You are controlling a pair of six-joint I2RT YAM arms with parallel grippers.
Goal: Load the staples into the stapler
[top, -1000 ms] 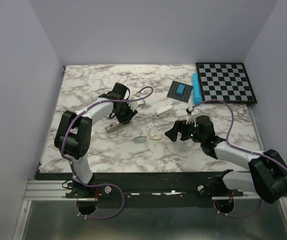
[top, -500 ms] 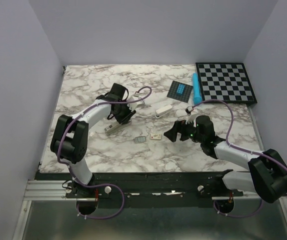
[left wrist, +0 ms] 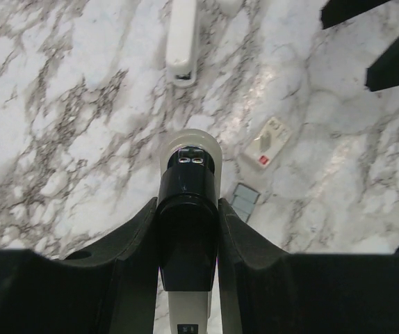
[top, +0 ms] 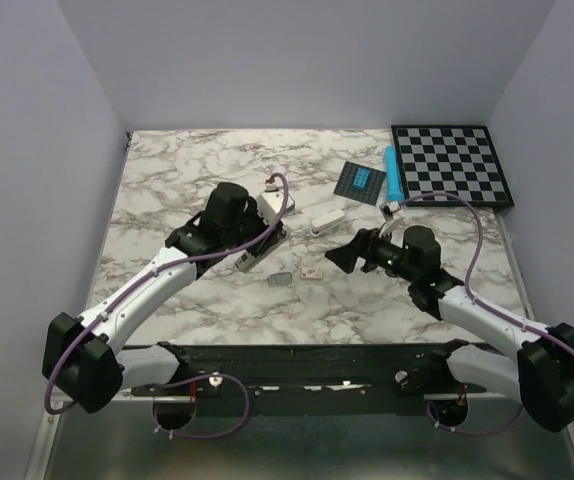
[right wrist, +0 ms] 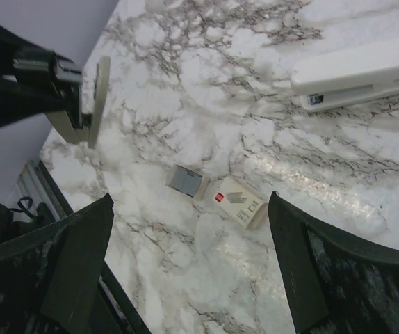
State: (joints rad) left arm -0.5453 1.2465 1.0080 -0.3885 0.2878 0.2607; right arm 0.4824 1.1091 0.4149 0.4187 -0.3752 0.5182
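Note:
My left gripper [top: 258, 243] is shut on the stapler [top: 250, 258], left of the table's middle. In the left wrist view the fingers [left wrist: 144, 236] clamp the stapler's black body [left wrist: 188, 229] on both sides, and a beige part shows beneath. The grey staples strip [top: 280, 281] and its small white box [top: 314, 272] lie on the marble just right of it. Both show in the left wrist view, the strip [left wrist: 245, 202] and the box [left wrist: 267, 142]. My right gripper [top: 347, 257] is open and empty, to the right of the strip [right wrist: 188, 181] and the box [right wrist: 240, 202]. The held stapler [right wrist: 60, 73] shows at upper left.
A longer white oblong block [top: 327, 220] lies behind the staples and also shows in the right wrist view [right wrist: 359, 73]. A dark square pad [top: 360, 180], a blue bar [top: 394, 178] and a checkerboard [top: 452, 165] sit at the back right.
My left arm has swung round towards the near side, and its gripper and the stapler have shifted right, closer to the staples. My right gripper has risen slightly and points left.

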